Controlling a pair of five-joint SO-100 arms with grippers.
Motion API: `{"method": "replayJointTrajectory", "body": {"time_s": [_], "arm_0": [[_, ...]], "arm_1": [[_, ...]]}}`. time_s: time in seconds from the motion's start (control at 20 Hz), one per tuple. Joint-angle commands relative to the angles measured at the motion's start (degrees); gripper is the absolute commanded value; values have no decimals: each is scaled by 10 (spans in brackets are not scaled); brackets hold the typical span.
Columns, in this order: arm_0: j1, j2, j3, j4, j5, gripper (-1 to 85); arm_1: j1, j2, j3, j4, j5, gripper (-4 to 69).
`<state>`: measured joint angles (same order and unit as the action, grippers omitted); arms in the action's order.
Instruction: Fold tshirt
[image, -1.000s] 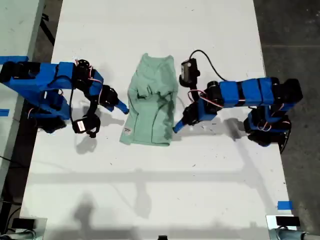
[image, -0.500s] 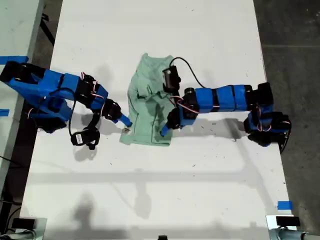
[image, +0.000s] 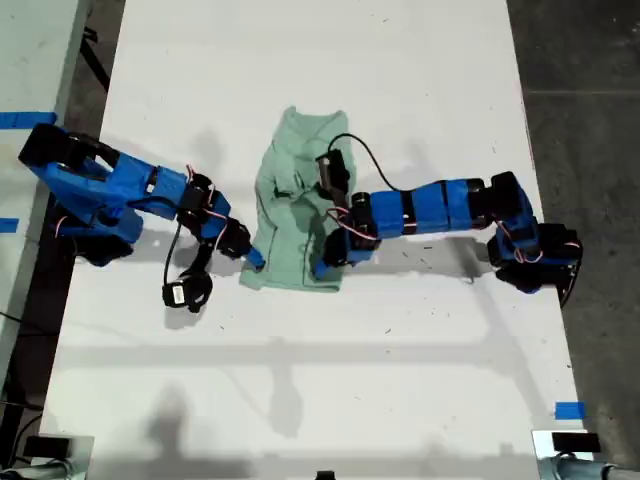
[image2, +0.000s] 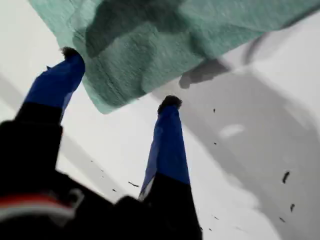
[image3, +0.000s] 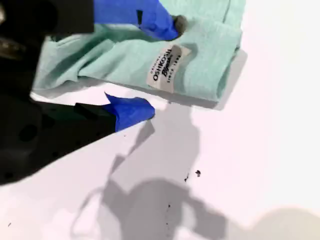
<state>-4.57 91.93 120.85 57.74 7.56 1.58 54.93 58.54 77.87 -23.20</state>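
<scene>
The pale mint-green tshirt (image: 300, 200) lies partly folded, in a narrow strip, in the middle of the white table. My first gripper (image: 322, 268) belongs to the arm on the exterior view's right and sits at the strip's near corner on that side. It is open, and its fingers straddle that corner of the tshirt (image2: 200, 30). My second gripper (image: 255, 262), on the arm at the exterior view's left, is open at the other near corner. One finger (image3: 172, 22) rests over the tshirt (image3: 210, 50) beside a white label (image3: 165, 67). The other finger lies on the table.
The white table (image: 300, 380) extends towards the exterior view's bottom, with a strip of blue tape (image: 570, 410) near its lower right edge. A black cable (image: 375, 170) loops over the first arm. Dark floor (image: 590, 80) runs along the exterior view's right.
Both arms have reached in towards the tshirt's near corners. The first gripper moved from beside the cloth onto its edge, and the second gripper closed in on the labelled corner.
</scene>
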Motion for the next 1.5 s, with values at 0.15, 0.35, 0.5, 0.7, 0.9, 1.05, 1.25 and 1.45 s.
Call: {"method": "replayJointTrajectory", "body": {"time_s": [0.15,0.35,0.5,0.7,0.9,1.05,1.25,1.45], "arm_0": [[22,-87,-97,1,6,166],[31,-123,-122,0,20,1],[44,-156,-165,25,18,1],[63,-176,-230,54,10,1],[93,-207,-349,118,0,1],[128,-273,-526,198,-15,1],[162,-284,-670,238,-18,1],[156,-250,-669,229,-14,1]], "arm_1": [[-17,-40,-77,-27,20,310],[-25,-50,-77,-33,32,239],[-30,-54,-77,-33,39,95],[-44,-53,-98,-16,30,-12],[-87,-26,-119,24,22,-12],[-138,20,-119,77,33,-12],[-183,105,-120,113,48,-12],[-147,123,-115,105,7,-12]]}}
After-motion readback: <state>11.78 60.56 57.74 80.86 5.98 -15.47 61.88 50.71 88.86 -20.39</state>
